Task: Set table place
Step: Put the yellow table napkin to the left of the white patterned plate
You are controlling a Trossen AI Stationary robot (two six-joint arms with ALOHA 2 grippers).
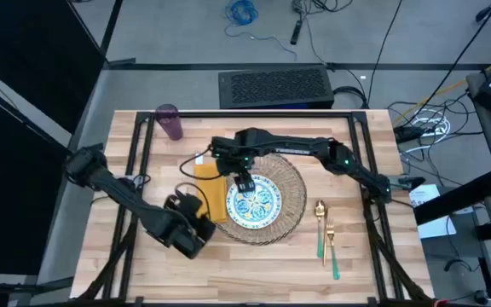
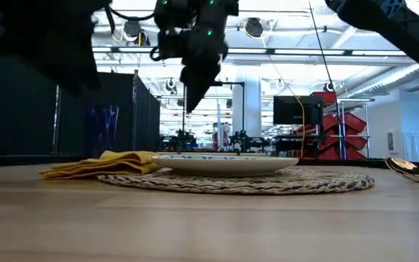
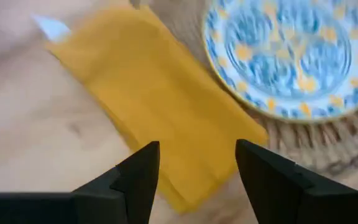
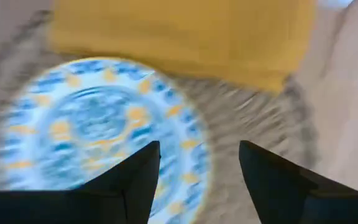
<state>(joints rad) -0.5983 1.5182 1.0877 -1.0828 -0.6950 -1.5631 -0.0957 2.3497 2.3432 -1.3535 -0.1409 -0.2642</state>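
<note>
The round woven mat [image 1: 292, 192] lies mid-table with the teal-patterned plate [image 1: 254, 203] resting on it. The mustard napkin [image 1: 211, 192] lies flat along the mat's left edge, partly on it. The purple cup [image 1: 170, 122] stands at the far left. The fork and spoon [image 1: 326, 239] lie right of the mat. My right gripper [image 1: 244, 181] hangs open above the plate's far-left rim, holding nothing. My left gripper [image 1: 201, 207] hovers open just left of the napkin's near end.
A black frame [image 1: 245, 113] runs along the table's far edge and down both sides. Bare wood lies along the near edge [image 1: 245, 277]. A dark keyboard-like box [image 1: 273, 87] sits beyond the far edge.
</note>
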